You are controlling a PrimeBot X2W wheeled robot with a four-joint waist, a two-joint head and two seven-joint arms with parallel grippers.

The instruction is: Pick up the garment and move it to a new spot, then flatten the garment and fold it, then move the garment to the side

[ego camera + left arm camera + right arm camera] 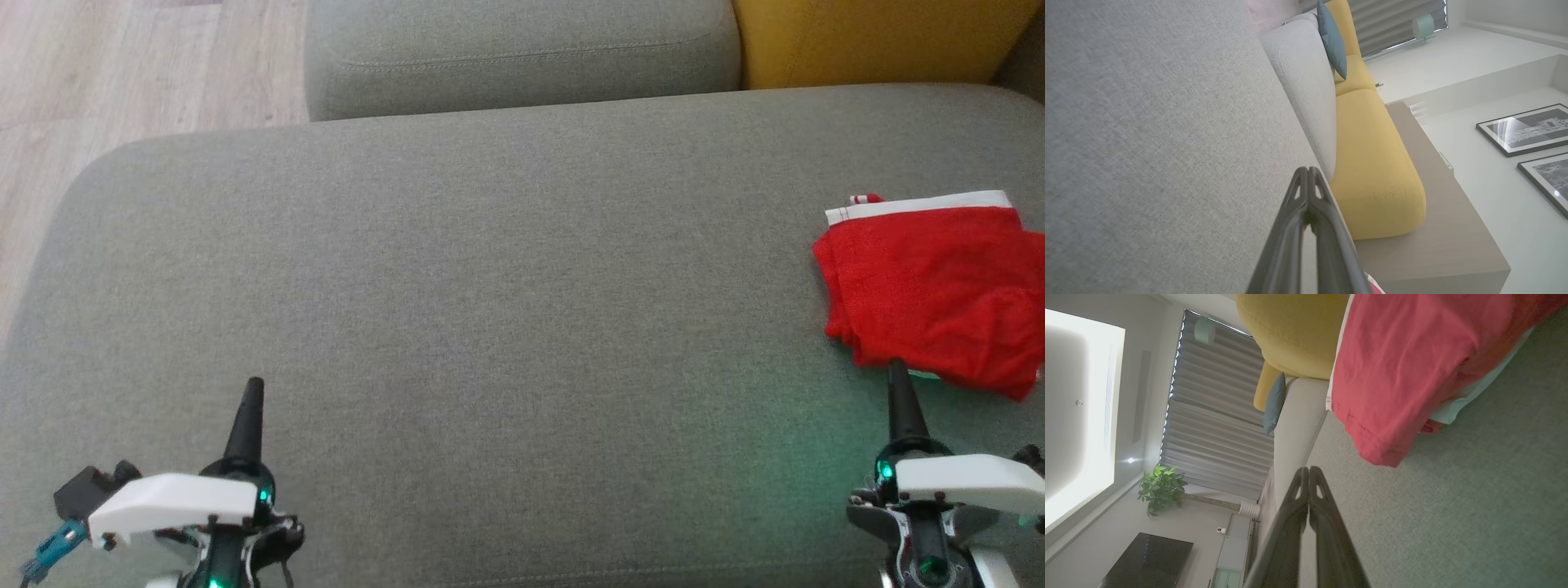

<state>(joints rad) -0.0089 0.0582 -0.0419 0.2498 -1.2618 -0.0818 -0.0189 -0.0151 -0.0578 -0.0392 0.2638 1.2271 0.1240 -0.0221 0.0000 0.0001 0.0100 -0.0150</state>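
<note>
Your left gripper (254, 385) sat at the lower left, fingers pressed together on nothing, above the bare grey cushion (506, 294). Your right gripper (896, 369) was likewise closed and empty, its tip just at the near hem of the red garment (931, 278), which lay folded at the cushion's far right. A forward nudge from there would likely have snagged that hem, undoing the fold or shoving the cloth askew.
</note>
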